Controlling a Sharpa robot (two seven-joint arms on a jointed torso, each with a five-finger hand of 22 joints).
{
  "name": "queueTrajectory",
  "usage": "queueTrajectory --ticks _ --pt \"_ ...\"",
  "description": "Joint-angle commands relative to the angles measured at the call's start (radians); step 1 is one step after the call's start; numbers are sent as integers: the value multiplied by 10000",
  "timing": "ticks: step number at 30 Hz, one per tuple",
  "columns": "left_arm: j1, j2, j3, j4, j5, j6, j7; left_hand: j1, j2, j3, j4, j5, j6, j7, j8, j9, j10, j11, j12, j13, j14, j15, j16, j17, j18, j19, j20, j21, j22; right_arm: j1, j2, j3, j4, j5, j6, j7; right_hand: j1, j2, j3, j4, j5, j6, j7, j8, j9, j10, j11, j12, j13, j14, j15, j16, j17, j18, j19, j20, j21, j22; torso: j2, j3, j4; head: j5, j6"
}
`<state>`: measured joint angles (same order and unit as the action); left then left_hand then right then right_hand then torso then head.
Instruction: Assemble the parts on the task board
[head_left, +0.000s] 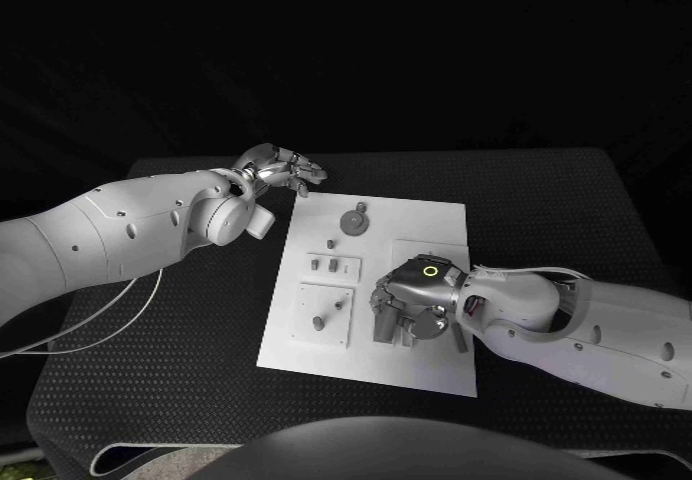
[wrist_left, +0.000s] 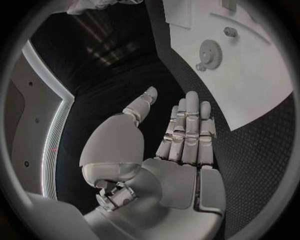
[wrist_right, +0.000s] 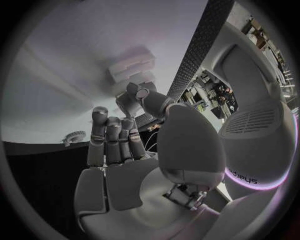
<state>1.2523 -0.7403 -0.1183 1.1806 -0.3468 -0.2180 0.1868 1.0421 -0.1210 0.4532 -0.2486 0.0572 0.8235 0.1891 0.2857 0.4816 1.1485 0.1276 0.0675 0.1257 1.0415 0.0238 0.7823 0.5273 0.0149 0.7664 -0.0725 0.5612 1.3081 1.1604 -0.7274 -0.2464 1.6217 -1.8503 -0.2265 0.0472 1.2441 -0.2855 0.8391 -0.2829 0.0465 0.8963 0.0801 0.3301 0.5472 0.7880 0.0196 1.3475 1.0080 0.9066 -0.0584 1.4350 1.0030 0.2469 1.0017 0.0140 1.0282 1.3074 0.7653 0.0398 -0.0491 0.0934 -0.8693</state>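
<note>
The white task board (head_left: 433, 225) lies in the middle of the black table. A grey gear (head_left: 353, 220) lies flat near its far end, with several small grey pegs (head_left: 335, 266) nearer. My right hand (head_left: 411, 300) hovers low over the board's near right part, palm down, fingers half curled and holding nothing; its thumb (wrist_right: 142, 96) reaches toward a raised square block (wrist_right: 128, 67). My left hand (head_left: 281, 168) is above the table by the board's far left corner, fingers (wrist_left: 187, 125) stretched out flat and empty. The gear (wrist_left: 210, 52) lies to their right.
A raised square plate (head_left: 325, 312) on the board's near left carries a short peg (head_left: 319, 322). Cables (head_left: 101, 320) trail over the table's left side. Black table mat (head_left: 159, 390) surrounds the board.
</note>
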Motion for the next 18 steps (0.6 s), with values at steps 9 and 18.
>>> queueTrajectory --ticks 9,18 --pt "7 4 5 15 10 142 32 -104 17 8 76 -61 -84 -22 18 -14 -16 63 10 -13 -36 31 -35 19 60 100 2 -64 37 -20 -66 -5 64 159 -99 245 -178 259 16 87 18 797 -12 345 61 49 -9 133 -71 5 4 139 -8 149 56 -20 154 140 0 -7 3 -9 -21" --pt "7 14 5 9 10 144 34 -102 17 8 75 -61 -89 -21 18 -15 -19 64 10 -16 -36 32 -36 22 61 100 2 -67 40 -20 -127 -3 103 466 -574 430 -534 765 263 549 18 1239 -146 522 123 242 -85 133 -186 140 -52 158 -74 149 204 -93 203 82 3 -3 7 -2 -12"
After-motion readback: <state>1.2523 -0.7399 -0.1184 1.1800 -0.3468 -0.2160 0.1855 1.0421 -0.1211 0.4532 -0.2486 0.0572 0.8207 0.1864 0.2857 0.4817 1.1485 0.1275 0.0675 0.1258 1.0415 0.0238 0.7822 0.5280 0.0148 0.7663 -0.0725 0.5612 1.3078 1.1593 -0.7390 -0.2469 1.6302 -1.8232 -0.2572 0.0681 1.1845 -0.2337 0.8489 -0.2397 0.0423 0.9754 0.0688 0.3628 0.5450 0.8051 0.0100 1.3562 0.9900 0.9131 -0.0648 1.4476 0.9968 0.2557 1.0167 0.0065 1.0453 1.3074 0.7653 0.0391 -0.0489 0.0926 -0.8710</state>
